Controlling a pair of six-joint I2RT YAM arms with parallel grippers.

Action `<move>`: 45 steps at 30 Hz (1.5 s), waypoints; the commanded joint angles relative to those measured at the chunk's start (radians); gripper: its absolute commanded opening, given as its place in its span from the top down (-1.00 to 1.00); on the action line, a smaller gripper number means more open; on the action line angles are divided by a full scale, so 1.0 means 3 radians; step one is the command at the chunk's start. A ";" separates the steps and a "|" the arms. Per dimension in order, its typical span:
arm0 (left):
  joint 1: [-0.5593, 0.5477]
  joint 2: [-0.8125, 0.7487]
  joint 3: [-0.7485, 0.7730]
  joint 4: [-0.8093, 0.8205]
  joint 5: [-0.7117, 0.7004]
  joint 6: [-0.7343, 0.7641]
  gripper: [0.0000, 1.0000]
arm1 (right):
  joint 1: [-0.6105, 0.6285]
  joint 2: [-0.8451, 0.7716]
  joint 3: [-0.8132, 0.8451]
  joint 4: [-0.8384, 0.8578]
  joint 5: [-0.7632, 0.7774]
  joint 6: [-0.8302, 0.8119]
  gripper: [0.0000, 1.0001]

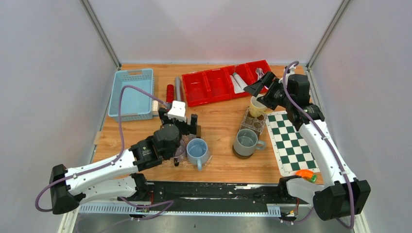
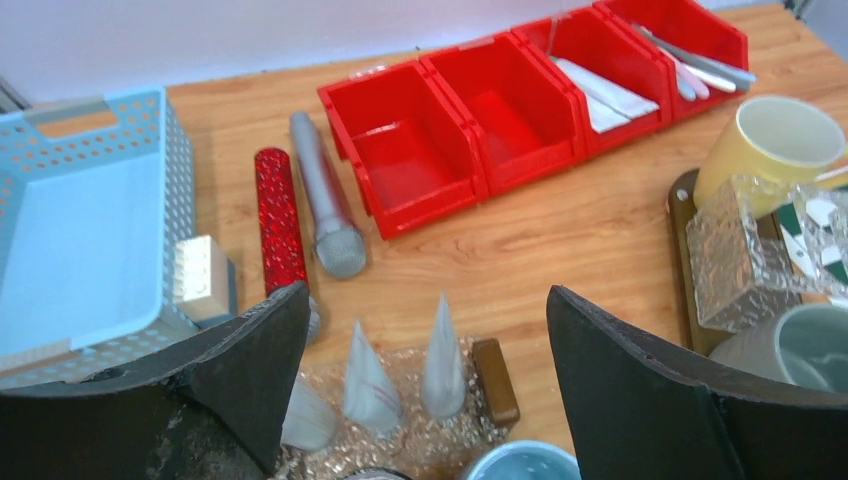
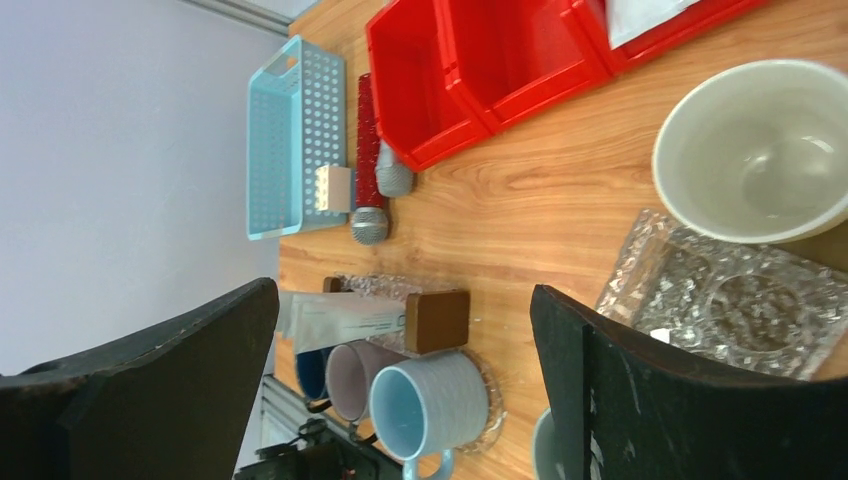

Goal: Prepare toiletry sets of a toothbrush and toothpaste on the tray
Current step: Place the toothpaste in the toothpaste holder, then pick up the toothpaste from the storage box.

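My left gripper [image 2: 428, 295] hangs open over a clear glass tray [image 2: 470, 425] with a brown end block [image 2: 497, 380]. Three white toothpaste tubes [image 2: 443, 362] stand upright on it, between and below the jaws, touching neither finger. In the top view that gripper [image 1: 182, 127] sits just behind a blue mug [image 1: 197, 150]. More toothpaste tubes [image 2: 605, 95] and the toothbrushes [image 2: 700, 65] lie in the right-hand red bins [image 1: 218, 82]. My right gripper [image 1: 262, 83] is open and empty above a yellow mug [image 1: 257, 104]; its wrist view looks across at the standing toothpaste [image 3: 345, 318].
A second glass tray [image 1: 253, 121] carries the yellow mug and a grey mug [image 1: 245, 141]. A light blue basket [image 1: 132, 92] is at back left, with a red microphone [image 1: 170, 92] and a grey microphone [image 1: 179, 87] beside it. A checkerboard [image 1: 291, 143] lies at right.
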 commanded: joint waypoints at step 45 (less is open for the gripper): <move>0.2680 -0.0003 0.0916 -0.1167 0.2103 0.0476 -1.00 | 0.0435 0.2966 0.1672 0.0134 0.0914 -0.5164 -0.44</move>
